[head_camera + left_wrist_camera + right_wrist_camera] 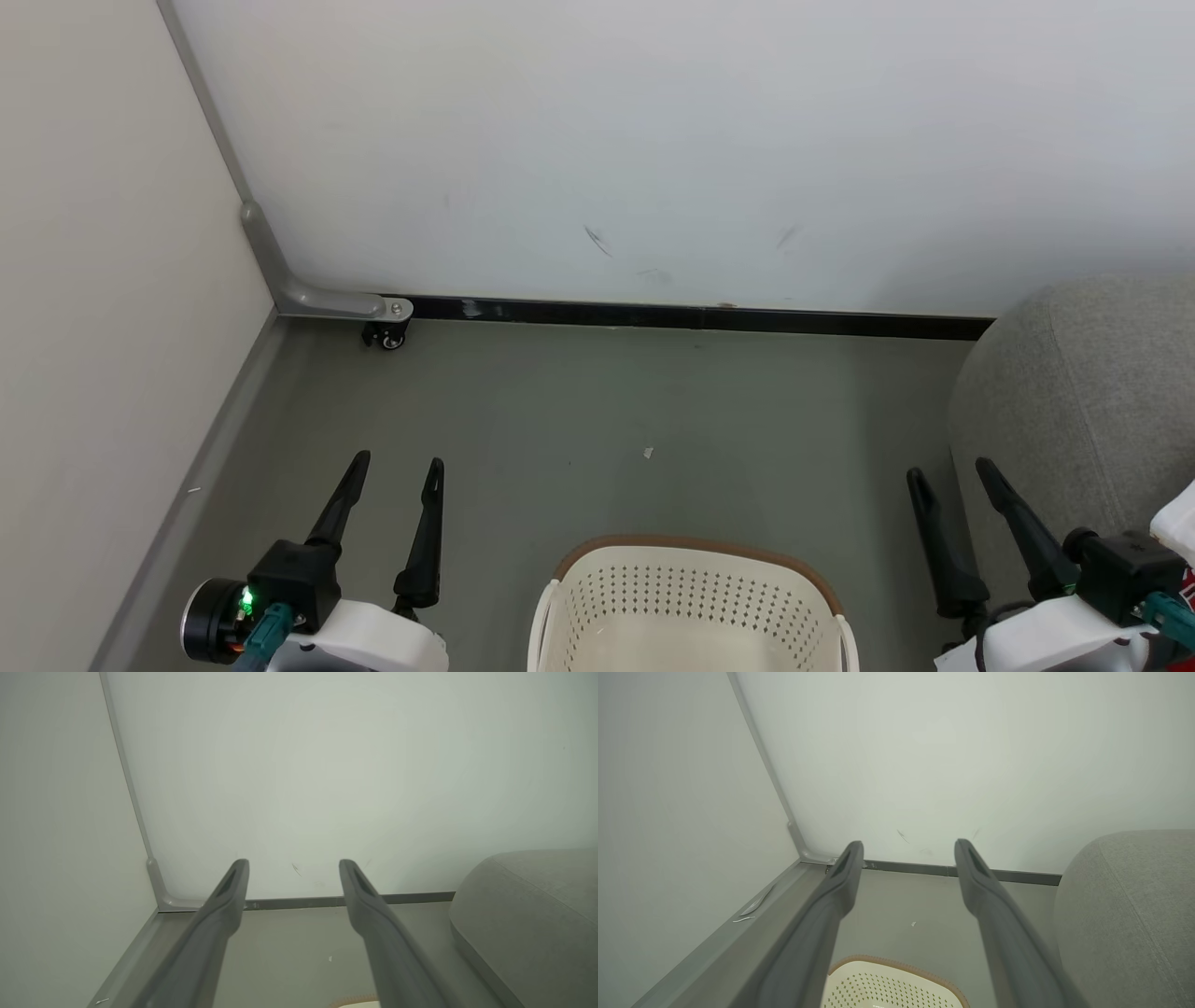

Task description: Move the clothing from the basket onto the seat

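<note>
Clothing (1180, 523) is peeking in as a white-and-red corner at the head view's right edge, over by the seat (1083, 392); the part of the basket (695, 551) I'm seeing is looking bare. My left gripper (400, 459) and right gripper (949, 469) are standing wide, holding nothing. In the left wrist view I'm looking between spread fingers at wall and floor. In the right wrist view the basket's rim is lying below my fingers. I'm judging the fabric soft, light and limp, best pinched at a bunched fold. I cannot tell its long axis or heading.

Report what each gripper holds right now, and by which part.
Nothing is held: the left gripper and the right gripper both have their jaws wide apart with nothing between them.
</note>
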### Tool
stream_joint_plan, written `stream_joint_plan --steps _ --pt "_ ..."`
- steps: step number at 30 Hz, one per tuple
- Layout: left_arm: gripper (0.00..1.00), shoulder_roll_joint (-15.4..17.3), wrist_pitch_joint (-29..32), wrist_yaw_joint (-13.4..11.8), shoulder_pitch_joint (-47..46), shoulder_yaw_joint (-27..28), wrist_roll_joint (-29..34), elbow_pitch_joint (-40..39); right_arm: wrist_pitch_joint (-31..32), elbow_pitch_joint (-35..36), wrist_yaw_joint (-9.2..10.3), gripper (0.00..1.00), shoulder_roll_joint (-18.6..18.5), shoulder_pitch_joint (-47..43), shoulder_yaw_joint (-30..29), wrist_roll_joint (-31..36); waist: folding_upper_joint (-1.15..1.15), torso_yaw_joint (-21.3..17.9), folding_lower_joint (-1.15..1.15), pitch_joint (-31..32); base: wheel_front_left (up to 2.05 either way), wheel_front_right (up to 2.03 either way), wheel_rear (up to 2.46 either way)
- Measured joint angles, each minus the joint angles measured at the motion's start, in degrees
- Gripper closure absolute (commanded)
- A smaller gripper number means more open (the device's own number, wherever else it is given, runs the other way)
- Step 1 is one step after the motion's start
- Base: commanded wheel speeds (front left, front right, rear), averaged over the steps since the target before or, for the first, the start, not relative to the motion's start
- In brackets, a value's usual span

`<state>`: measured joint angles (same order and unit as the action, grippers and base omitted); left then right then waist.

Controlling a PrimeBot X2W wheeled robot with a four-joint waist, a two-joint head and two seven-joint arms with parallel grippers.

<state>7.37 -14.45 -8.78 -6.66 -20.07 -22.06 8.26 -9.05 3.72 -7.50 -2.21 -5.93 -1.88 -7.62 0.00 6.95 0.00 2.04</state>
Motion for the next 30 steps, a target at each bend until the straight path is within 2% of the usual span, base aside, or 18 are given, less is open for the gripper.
stream_joint_plan --steps 30 --pt "0.0 -0.27 0.0 0.36 -1.46 0.76 0.98 1.29 0.07 -0.14 0.0 0.0 0.01 -0.31 -1.27 -0.6 0.0 -0.93 0.0 -0.55 0.0 0.0 0.0"
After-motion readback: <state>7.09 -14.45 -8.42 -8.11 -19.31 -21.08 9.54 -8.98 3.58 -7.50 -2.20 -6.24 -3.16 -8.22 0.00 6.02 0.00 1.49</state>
